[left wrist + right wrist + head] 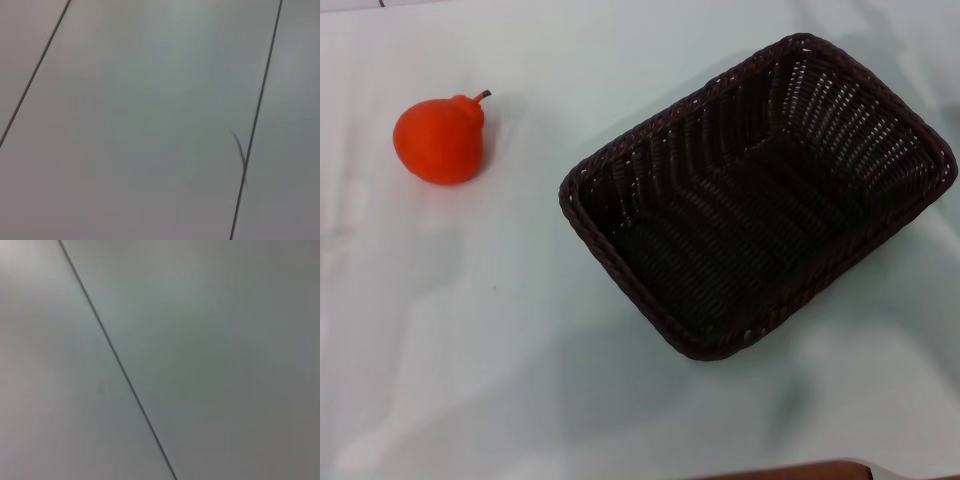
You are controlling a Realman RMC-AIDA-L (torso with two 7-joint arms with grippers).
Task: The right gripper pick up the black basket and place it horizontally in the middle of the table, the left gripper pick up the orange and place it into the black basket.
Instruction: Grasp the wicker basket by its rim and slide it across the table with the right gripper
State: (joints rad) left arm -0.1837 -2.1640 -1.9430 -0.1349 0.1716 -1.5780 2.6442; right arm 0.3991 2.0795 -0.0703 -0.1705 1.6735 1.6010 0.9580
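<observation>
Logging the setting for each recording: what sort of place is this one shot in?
Probably a lab or test bench rather than a home: a plain, glossy pale table holds only a black basket and an orange, staged props. Both wrist views show just blank panelled surfaces with thin seams. Neither pincer is in view.

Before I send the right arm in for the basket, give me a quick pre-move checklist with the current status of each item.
1. Black basket in sight on the table: ok, on the robot's right side.
2. Basket lying horizontally: not ok, it sits at a diagonal.
3. Basket empty: ok, nothing inside.
4. Orange apart from the basket: ok, it rests on the robot's left with bare table between them.
5. Right gripper position and opening: cannot tell, it shows in no view.
6. Left gripper out of the way: ok, it shows in no view; both wrist views show only a plain surface with thin dark lines.
</observation>
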